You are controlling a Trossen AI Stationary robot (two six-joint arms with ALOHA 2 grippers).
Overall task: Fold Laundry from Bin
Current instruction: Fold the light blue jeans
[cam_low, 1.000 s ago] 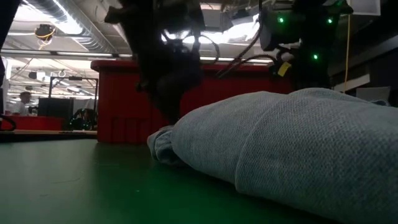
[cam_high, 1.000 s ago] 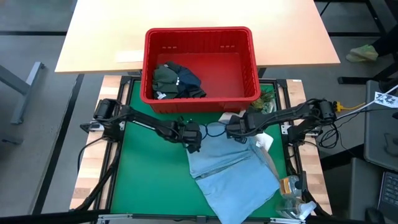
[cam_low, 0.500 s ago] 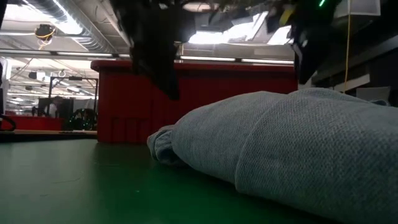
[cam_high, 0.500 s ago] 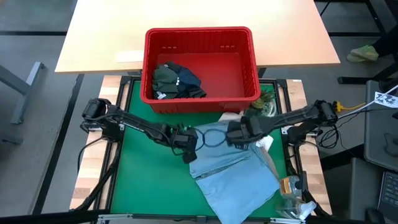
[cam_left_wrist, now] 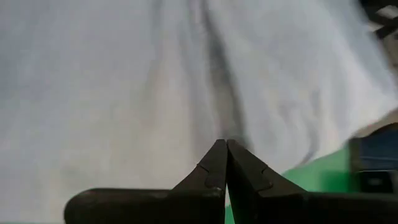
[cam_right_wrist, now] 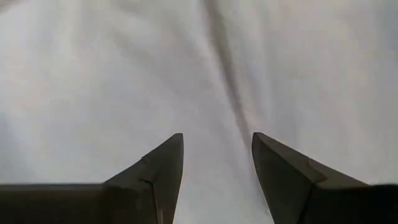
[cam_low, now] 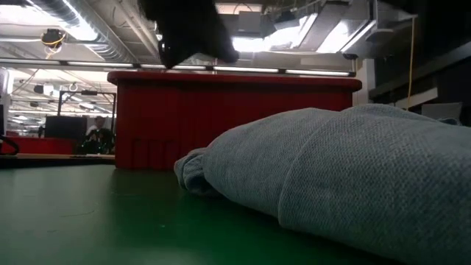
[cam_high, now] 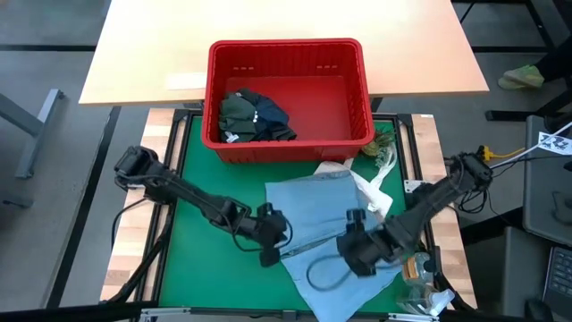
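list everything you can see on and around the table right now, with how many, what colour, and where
light blue shirt: one, light blue, spread on the green mat in front of the bin
bin: one, red, at the far edge of the mat
garments in the bin: a small heap, dark olive-green and navy, in the bin's left part
green mat: one, green, under the shirt and arms
white cloth: one, white, beside the shirt's right edge, near the bin's corner
tan tabletop: one, light tan, behind the bin
person: one, far off in the room behind
left gripper: one, dark, shut, at the shirt's left edge
right gripper: one, dark, open, over the shirt's near part
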